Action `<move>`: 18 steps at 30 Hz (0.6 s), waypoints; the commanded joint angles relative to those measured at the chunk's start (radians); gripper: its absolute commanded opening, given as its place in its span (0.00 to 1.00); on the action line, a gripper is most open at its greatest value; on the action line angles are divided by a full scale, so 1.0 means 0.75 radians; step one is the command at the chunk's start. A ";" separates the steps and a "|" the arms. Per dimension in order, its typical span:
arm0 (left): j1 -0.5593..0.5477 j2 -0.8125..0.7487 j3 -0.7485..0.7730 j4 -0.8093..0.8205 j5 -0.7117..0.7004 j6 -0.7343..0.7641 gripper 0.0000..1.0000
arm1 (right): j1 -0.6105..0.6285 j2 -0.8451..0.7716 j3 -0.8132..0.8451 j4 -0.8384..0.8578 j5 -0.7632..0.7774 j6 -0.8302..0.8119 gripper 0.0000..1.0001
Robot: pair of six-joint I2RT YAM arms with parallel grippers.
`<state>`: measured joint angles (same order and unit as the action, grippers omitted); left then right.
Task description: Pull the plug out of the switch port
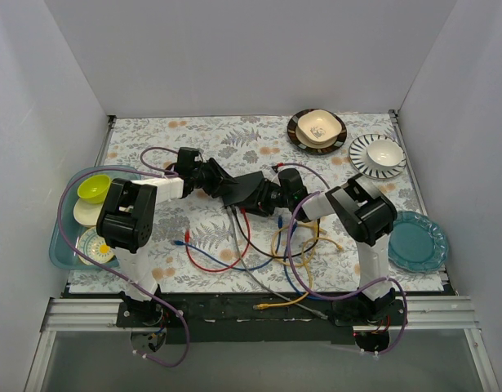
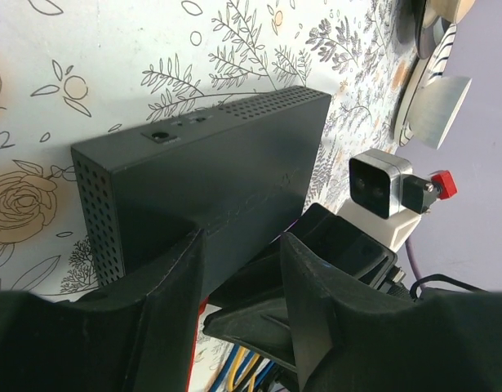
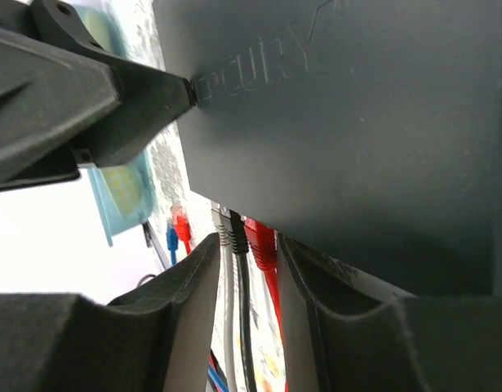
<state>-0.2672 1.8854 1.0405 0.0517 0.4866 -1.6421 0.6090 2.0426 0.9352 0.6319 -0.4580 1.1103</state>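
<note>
Right gripper (image 3: 246, 245) jaws bracket the red plug (image 3: 260, 243) at the switch (image 3: 357, 122) port edge; whether they grip cannot be told. Left gripper (image 2: 241, 249) jaws are part open at the switch at the centre of the bench (image 1: 202, 139). Next move: grip firmly, withdraw straight along the port axis.

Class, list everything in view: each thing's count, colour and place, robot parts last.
Flat dark-grey switch box: one, mid-table.
Plugs: at least two, red and grey, in the switch's near edge.
Loose cables: several, red, blue, yellow, grey, tangled before the switch.
Light-blue tray: one, far left, holding yellow-green bowl, cream plate, patterned plate.
Dark-brown plate with cream square bowl: one each, back right.
Striped plate with white bowl: one each, beside them.
Teal plate: one, right edge.
Floral cloth: one, covering the table.
Left gripper: black, part open at the switch.
Right gripper: black, straddling the plugs; grip unclear.
</note>
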 commanded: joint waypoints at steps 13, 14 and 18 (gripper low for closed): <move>0.011 -0.039 -0.052 -0.075 -0.007 0.066 0.41 | -0.002 0.068 -0.024 0.008 0.163 0.229 0.43; 0.011 -0.039 -0.052 -0.075 -0.005 0.066 0.41 | -0.002 0.083 -0.018 0.008 0.161 0.234 0.43; 0.009 -0.041 -0.068 -0.077 0.010 0.056 0.41 | 0.000 0.115 0.039 -0.037 0.153 0.209 0.38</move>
<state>-0.2611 1.8809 1.0252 0.0612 0.5060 -1.6295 0.6067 2.0888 0.9371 0.7094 -0.4110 1.3033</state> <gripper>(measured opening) 0.410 0.406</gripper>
